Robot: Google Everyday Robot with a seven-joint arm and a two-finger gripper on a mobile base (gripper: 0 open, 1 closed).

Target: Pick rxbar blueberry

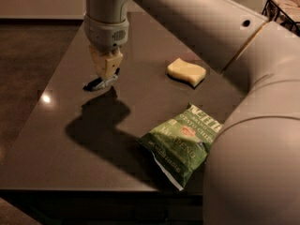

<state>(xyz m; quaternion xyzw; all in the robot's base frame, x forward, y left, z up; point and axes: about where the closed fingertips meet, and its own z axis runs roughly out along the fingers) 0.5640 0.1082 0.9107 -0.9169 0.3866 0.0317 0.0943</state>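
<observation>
My gripper (108,72) hangs over the left part of the dark table (56,168), its pale fingers pointing down. It is shut on the rxbar blueberry (99,84), a small dark bar that sticks out to the lower left from the fingertips, lifted off the tabletop. Most of the bar's wrapper is dark and partly hidden by the fingers. The gripper's shadow lies on the table just below it.
A pale yellow sponge (186,72) lies at the table's far middle. A green chip bag (183,142) lies near the front edge, right of the gripper. My arm (243,78) fills the right side. A wire basket (284,7) stands at the top right.
</observation>
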